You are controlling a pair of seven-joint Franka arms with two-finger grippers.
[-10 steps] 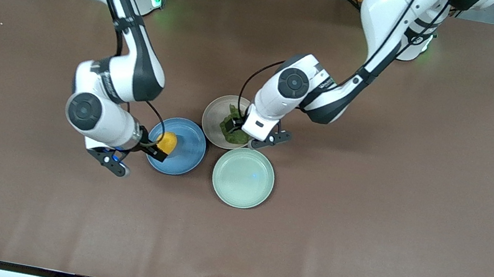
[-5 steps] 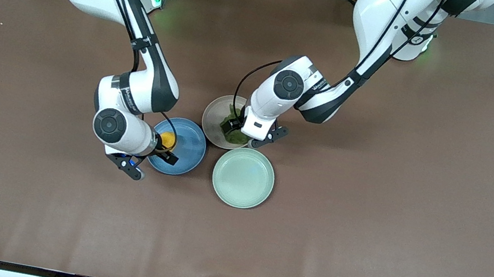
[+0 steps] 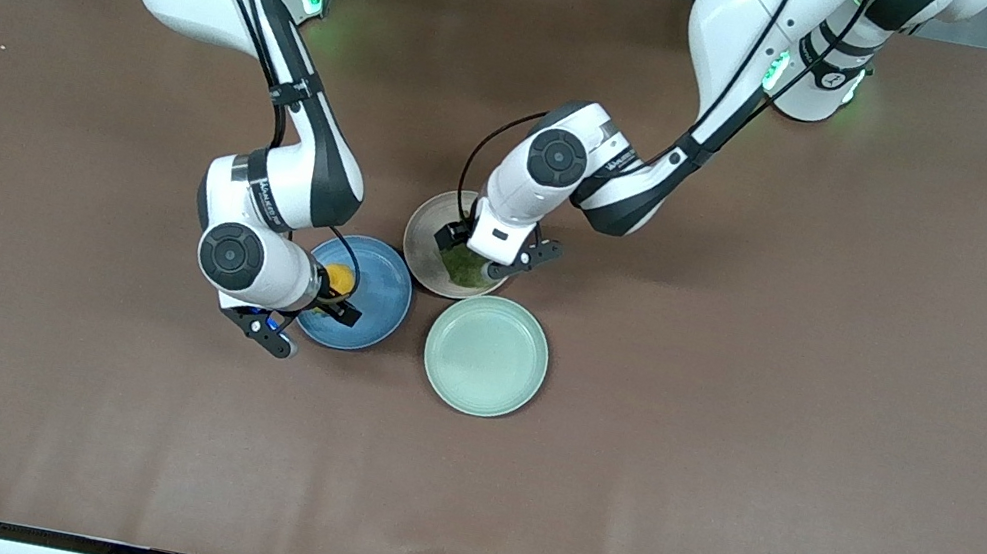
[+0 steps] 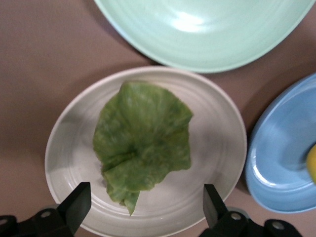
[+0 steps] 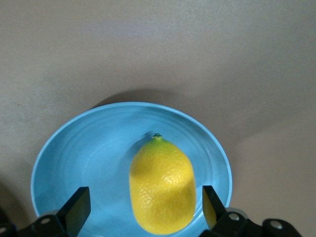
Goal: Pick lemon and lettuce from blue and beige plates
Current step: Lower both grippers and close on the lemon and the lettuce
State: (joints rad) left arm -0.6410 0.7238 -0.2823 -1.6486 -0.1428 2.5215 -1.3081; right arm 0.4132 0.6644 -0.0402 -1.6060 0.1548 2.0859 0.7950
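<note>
The lemon (image 5: 162, 185) lies on the blue plate (image 5: 74, 158). My right gripper (image 5: 145, 210) is open low over it, one finger on each side of the lemon, neither touching it. In the front view the lemon (image 3: 338, 276) shows just past that gripper (image 3: 338, 293) on the blue plate (image 3: 381, 293). The lettuce (image 4: 143, 140) lies on the beige plate (image 4: 217, 133). My left gripper (image 4: 146, 207) is open over the plate's rim with the leaf's edge between its fingers. In the front view the lettuce (image 3: 462, 265) and the beige plate (image 3: 422, 239) are partly hidden by the left gripper (image 3: 463, 251).
A pale mint-green plate (image 3: 486, 355) with nothing on it stands beside the beige and blue plates, nearer to the front camera; it also shows in the left wrist view (image 4: 207, 29). The three plates are close together. The brown table (image 3: 783, 420) lies bare around them.
My right gripper has come in lower over the lemon on the blue plate. My left gripper has shifted over the beige plate toward the robots' bases. Lemon and lettuce have not moved.
</note>
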